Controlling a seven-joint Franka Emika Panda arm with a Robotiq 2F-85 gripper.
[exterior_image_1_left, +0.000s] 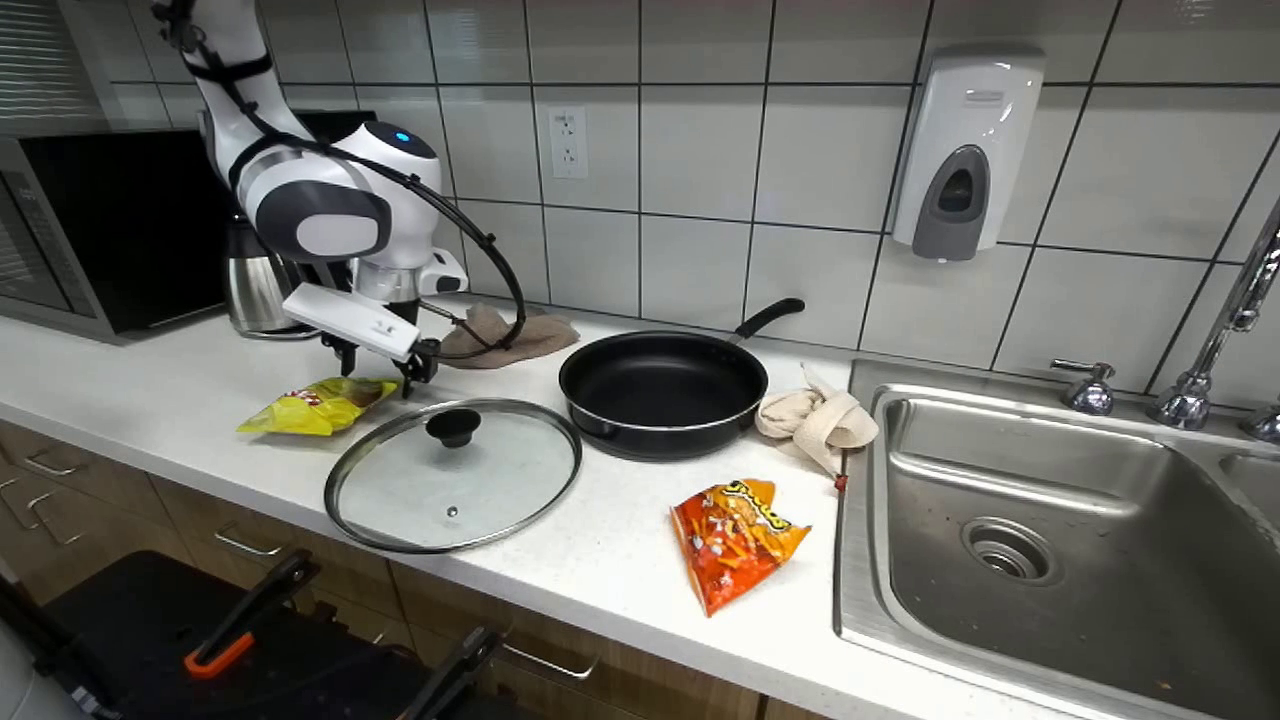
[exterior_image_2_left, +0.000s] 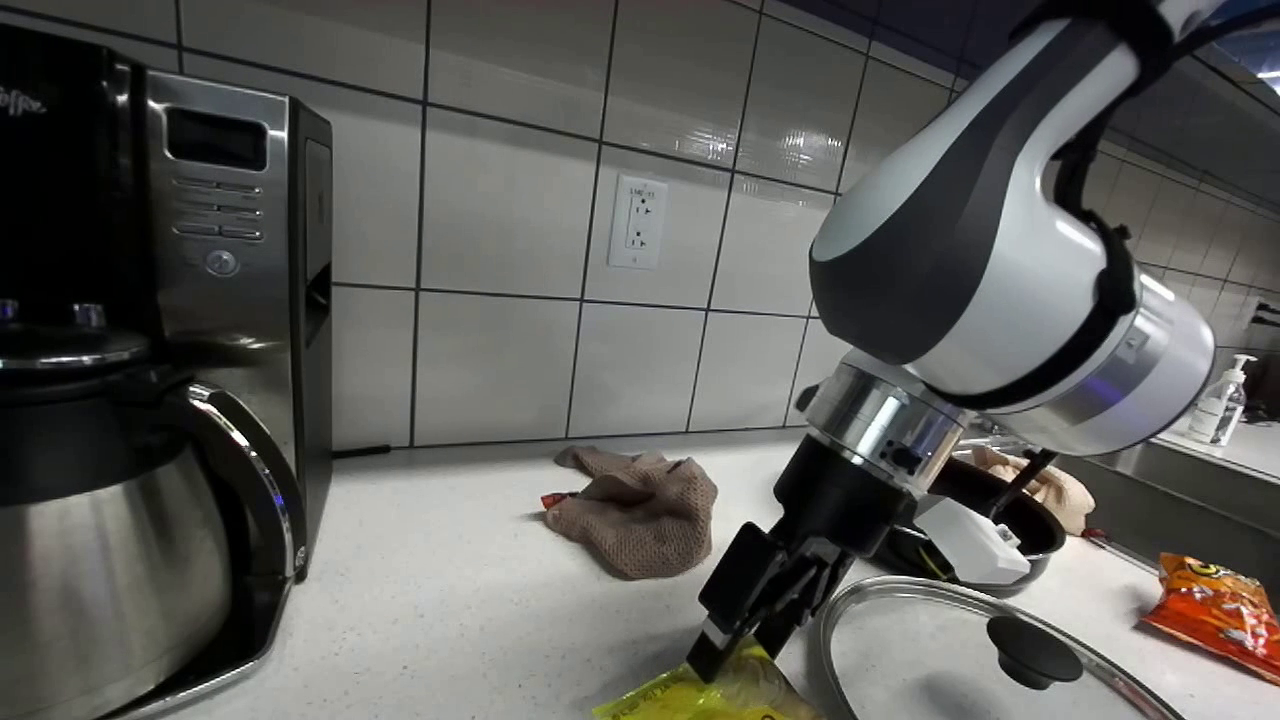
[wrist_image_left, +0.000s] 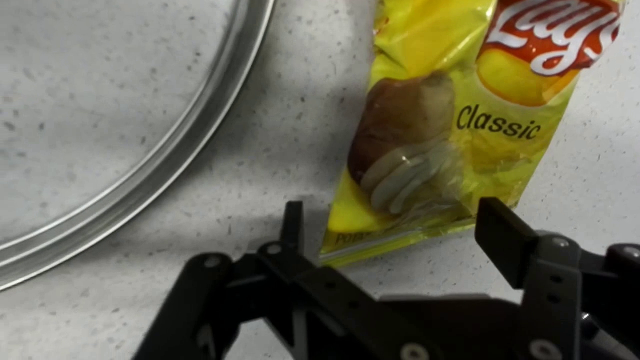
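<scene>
In an exterior view, the end effector (exterior_image_1_left: 377, 376) hangs low over the white counter (exterior_image_1_left: 620, 530), at one end of a yellow chip bag (exterior_image_1_left: 315, 410) lying beside a glass lid (exterior_image_1_left: 455, 478); a black pan (exterior_image_1_left: 660, 383) sits past the lid. In an exterior view, a brown cloth (exterior_image_2_left: 640, 515) lies near the end effector. In the wrist view, the fingers (wrist_image_left: 502, 240) are spread, the bag's end between them; whether either touches it is unclear.

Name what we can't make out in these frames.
Yellow bag, seal print: mostly blurred, wrist view.
Coffee maker, left side: cut by an exterior view's left edge.
Second basin: cut by an exterior view's right edge.
Counter under brown cloth: covered, both exterior views.
</scene>
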